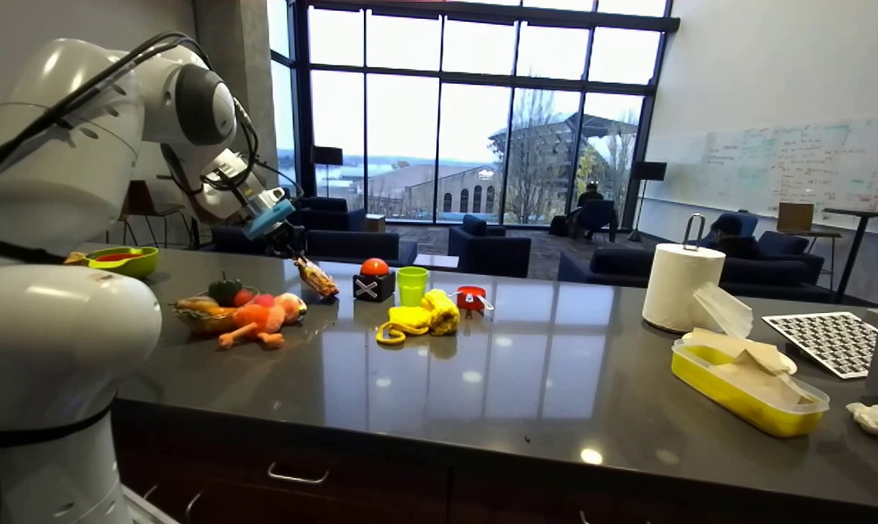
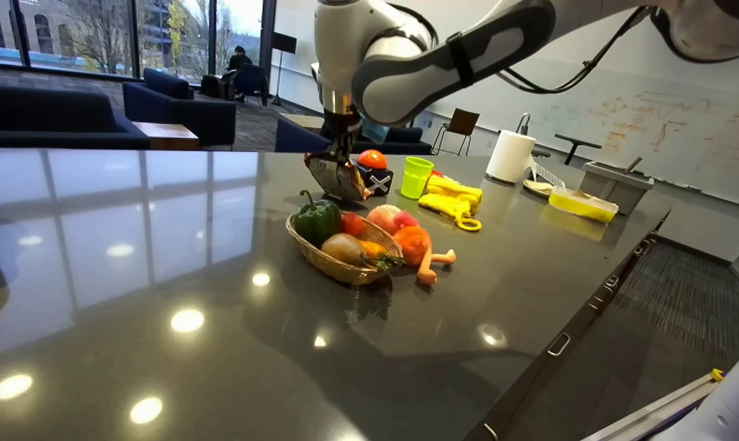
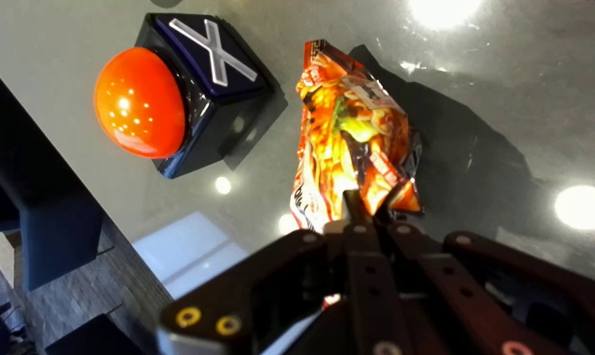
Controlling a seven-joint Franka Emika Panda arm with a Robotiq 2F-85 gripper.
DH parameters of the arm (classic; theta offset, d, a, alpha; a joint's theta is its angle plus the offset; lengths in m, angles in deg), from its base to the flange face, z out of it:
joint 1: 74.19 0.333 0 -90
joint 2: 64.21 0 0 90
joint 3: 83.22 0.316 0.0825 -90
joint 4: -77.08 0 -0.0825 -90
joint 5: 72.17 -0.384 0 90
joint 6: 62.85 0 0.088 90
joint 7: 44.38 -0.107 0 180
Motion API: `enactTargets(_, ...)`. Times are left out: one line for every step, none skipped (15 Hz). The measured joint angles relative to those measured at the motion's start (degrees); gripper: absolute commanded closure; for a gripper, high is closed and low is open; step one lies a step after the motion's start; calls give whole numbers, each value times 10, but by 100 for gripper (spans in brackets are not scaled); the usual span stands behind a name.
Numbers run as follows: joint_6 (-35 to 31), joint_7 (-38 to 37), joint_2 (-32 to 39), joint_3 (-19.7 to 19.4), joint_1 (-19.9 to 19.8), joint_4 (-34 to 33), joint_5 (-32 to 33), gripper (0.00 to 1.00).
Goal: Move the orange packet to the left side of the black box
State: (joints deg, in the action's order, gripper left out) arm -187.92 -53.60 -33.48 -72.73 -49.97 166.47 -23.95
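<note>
In the wrist view, the fingers (image 3: 359, 212) pinch one packet (image 3: 347, 123) at their 12 o'clock, its long axis running 12 to 6. In an exterior view, the packet (image 1: 317, 279) points between 4 and 5, one box (image 1: 373, 286) at its 3. In an exterior view, the packet (image 2: 334, 177) hangs at the fingers' 6.

In an exterior view daylight floods through tall windows (image 1: 475, 138), blown nearly white, while the drawer fronts (image 1: 373, 487) sit dim. In both exterior views the glossy counter (image 1: 526, 400) mirrors the windows and catches round spots of glare. In the wrist view the orange packet (image 3: 352, 123) is harshly bright beside a dark shadow, and the gripper (image 3: 370, 203) looks murky and slightly blurred.
</note>
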Motion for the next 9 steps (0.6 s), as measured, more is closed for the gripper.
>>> enactTargets(-5,0,4,-2,3,1,14,99)
enactTargets(-8,0,8,-4,5,2,27,99)
enactTargets(-12,0,12,-6,7,4,40,99)
enactTargets(-14,-1,15,-7,8,6,52,99)
enactTargets(-16,-1,19,-7,9,7,62,99)
enactTargets(-16,-1,23,-8,10,8,68,99)
enactTargets(-17,-1,26,-8,10,9,70,73)
enactTargets(-17,-1,29,-8,10,9,70,71)
enactTargets(-17,-2,32,-8,10,10,70,67)
